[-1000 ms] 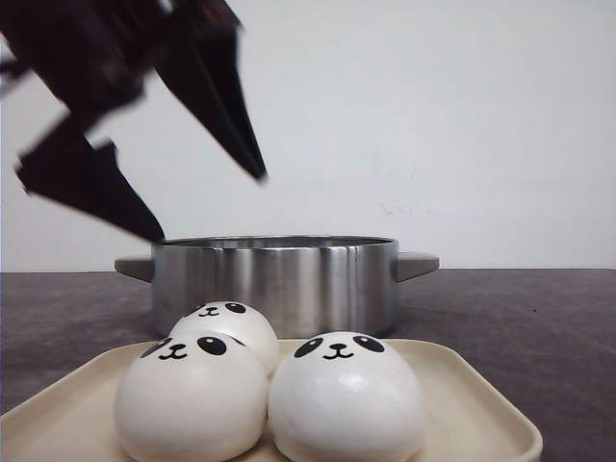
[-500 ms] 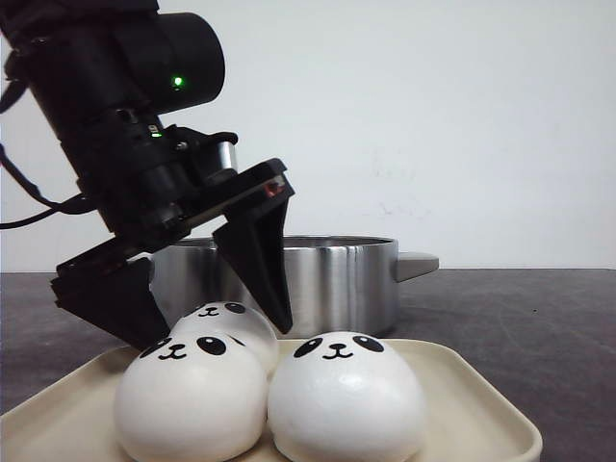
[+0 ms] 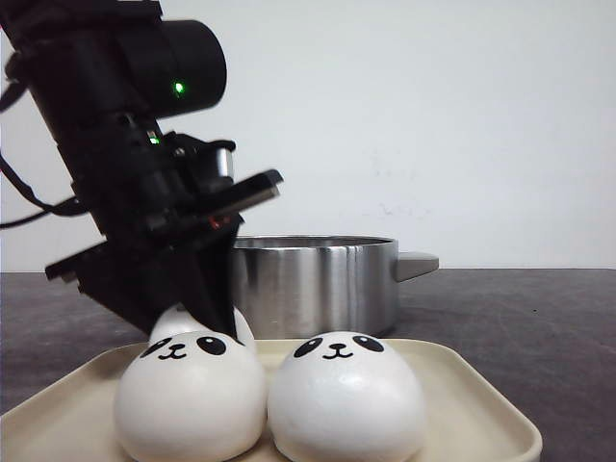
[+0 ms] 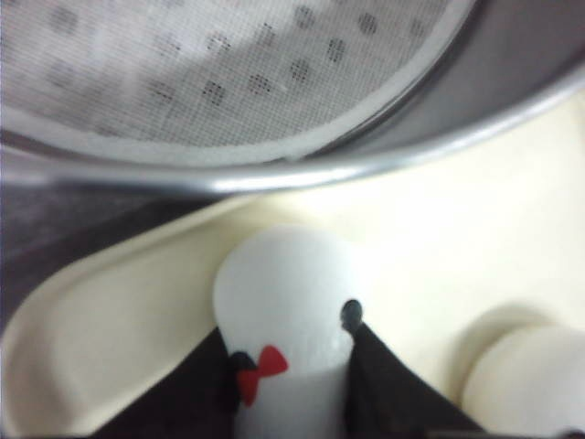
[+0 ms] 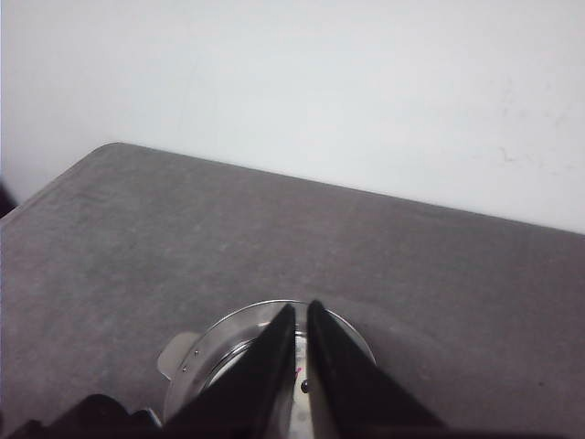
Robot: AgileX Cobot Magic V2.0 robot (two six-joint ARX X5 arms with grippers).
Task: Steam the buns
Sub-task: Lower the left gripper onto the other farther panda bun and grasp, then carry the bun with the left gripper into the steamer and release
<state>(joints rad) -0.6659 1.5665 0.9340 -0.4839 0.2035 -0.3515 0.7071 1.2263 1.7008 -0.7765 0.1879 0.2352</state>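
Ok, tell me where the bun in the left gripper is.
The bun sits at the back left of the cream tray, behind the front-left bun and just in front of the steel pot, with the left gripper closing on it.

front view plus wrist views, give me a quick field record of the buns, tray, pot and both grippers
buns on tray: three visible, panda faces; front-left, front-right, rear bun
rear bun: between the left gripper fingers, resting on the tray
tray: cream, rounded rim, in front of the pot
pot: stainless steel, side handles, perforated steamer insert inside, a bun seen in it
left gripper: closing on the rear bun
right gripper: shut, empty, above the pot
table: dark grey
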